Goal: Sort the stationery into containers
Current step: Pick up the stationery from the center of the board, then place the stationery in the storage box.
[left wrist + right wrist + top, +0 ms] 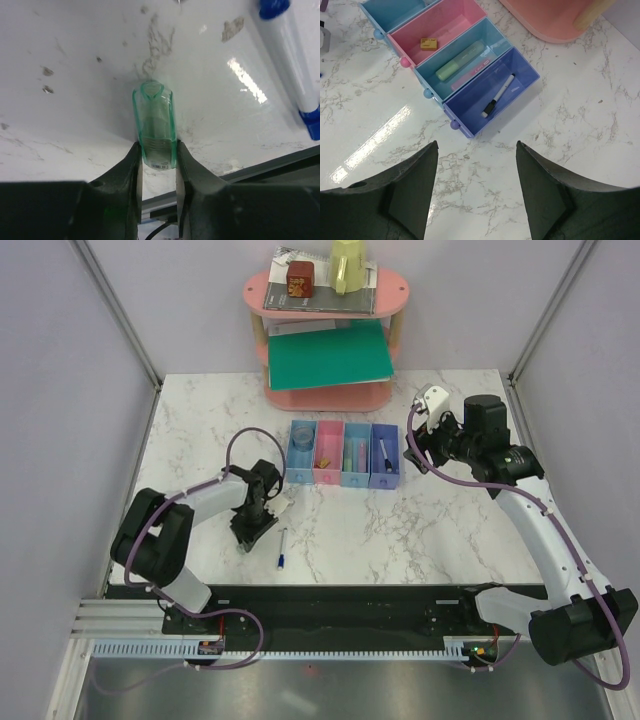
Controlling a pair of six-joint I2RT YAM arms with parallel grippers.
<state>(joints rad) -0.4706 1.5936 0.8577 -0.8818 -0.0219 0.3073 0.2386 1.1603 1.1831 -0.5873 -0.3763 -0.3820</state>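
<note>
Top view: my left pincer [252,528] is down on the marble surface [440,530], near-left of the row of trays [342,483]. The thin white pen [283,547] lies just to its right. A clear round tape roll [303,440] sits in the light blue tray [300,478].

Left wrist: the jaws are nearly closed, pressing both sides of a clear green-tinted piece [154,125] that touches the surface. I can't tell what it is. The white pen lies apart, upper right.

Right wrist: my right pincer [476,150] is spread wide and holds nothing, above bare marble just short of the violet-blue tray [520,80] with the thin black pen [497,95]. Next along, the blue tray [497,46] holds the pale green marker [460,61] and the pink-purple marker [470,75]. The pink tray [455,25] holds the tan eraser [429,44].
</note>
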